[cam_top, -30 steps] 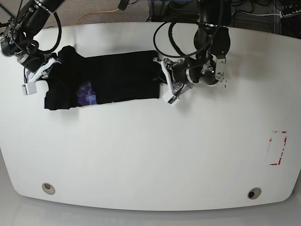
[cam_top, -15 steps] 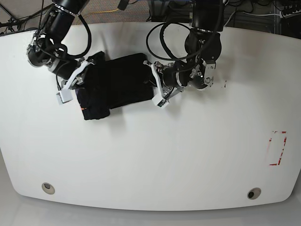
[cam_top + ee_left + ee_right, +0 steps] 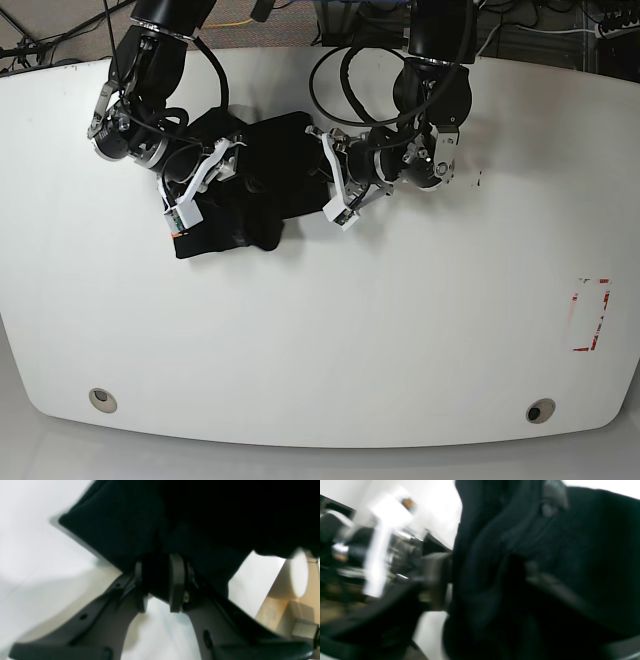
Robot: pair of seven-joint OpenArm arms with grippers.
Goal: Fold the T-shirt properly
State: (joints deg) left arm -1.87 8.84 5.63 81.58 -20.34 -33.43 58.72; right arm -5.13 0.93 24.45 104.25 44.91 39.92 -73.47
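Observation:
The black T-shirt (image 3: pixel 250 180) lies bunched and doubled over on the white table (image 3: pixel 330 340) at the back left; its purple-blue graphic is hidden. My right gripper (image 3: pixel 197 187) is over the shirt's left part, and in its blurred wrist view black fabric (image 3: pixel 570 555) fills the space between its fingers (image 3: pixel 435 580). My left gripper (image 3: pixel 337 195) is at the shirt's right edge. In the left wrist view it (image 3: pixel 157 585) is shut on a fold of the shirt (image 3: pixel 150 517), well above the table.
A red-outlined rectangle (image 3: pixel 590 315) marks the table's right side. Two round holes (image 3: pixel 102 399) (image 3: pixel 540 411) sit near the front edge. Cables and a yellow cord (image 3: pixel 215 22) lie behind the table's back edge.
My right gripper has carried the shirt's left end to the right, over the rest of it. The shirt is shorter and thicker and the graphic is covered. My left gripper has shifted slightly left.

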